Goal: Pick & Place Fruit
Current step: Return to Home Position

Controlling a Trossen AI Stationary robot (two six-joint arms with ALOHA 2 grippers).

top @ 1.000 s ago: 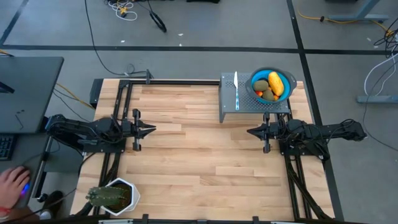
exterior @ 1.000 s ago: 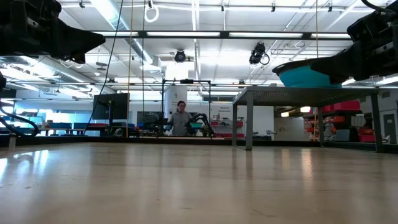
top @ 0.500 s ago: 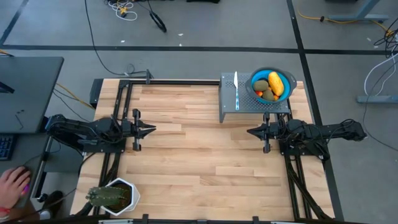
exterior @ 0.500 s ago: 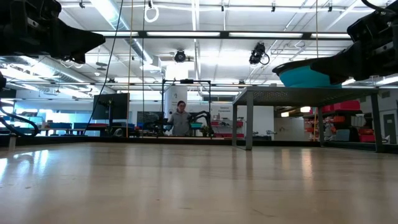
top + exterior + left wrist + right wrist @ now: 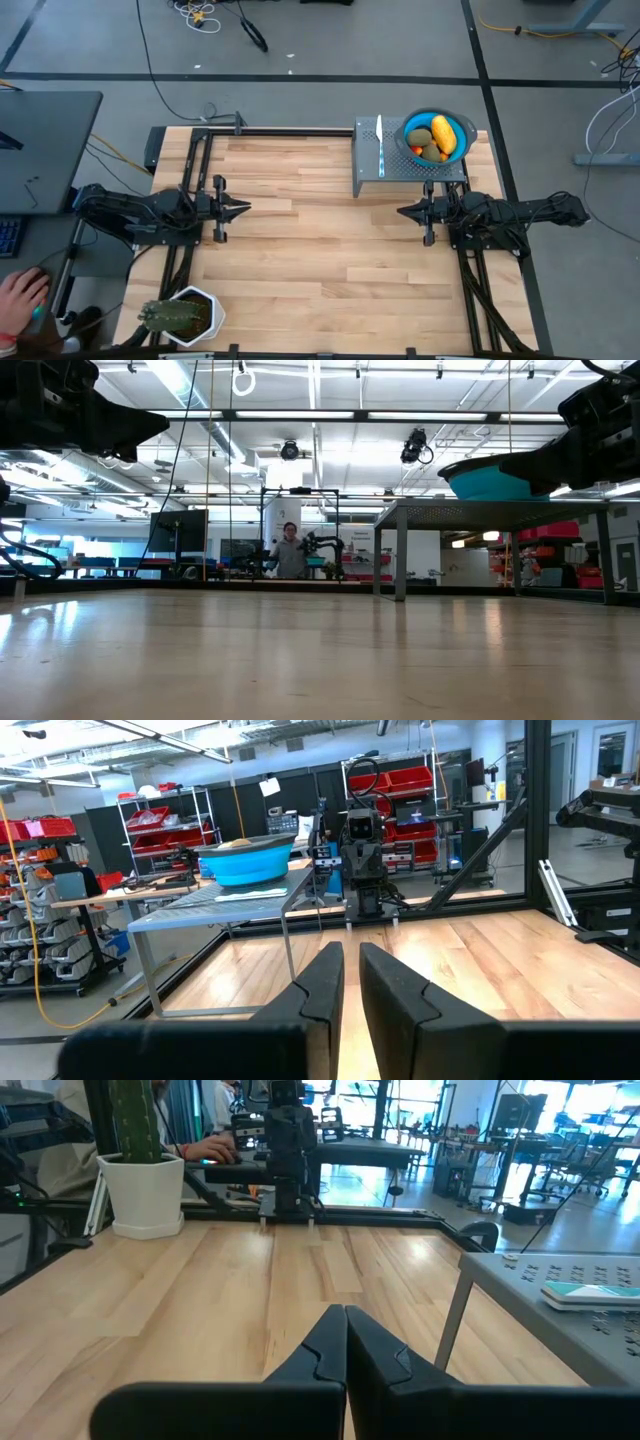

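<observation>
The fruit (image 5: 437, 138) lies in a blue bowl (image 5: 458, 124) on a grey perforated stand at the table's far right. It includes a yellow oblong piece (image 5: 445, 132), two olive-brown pieces (image 5: 421, 137) and an orange-red bit (image 5: 416, 150); I see no black ball. The left wrist view shows the bowl (image 5: 245, 861) far off. My left gripper (image 5: 243, 209) hovers at the table's left side, pointing right, its fingers (image 5: 350, 982) together but for a slit. My right gripper (image 5: 403, 211) hovers just near of the stand, pointing left, shut (image 5: 345, 1342).
A slim knife with a light-blue handle (image 5: 380, 145) lies on the stand (image 5: 410, 168) left of the bowl. A spiky green plant in a white pot (image 5: 182, 314) sits at the near left corner. Bare wood (image 5: 320, 230) lies between the grippers. A person's hand (image 5: 20, 293) is off the table's left.
</observation>
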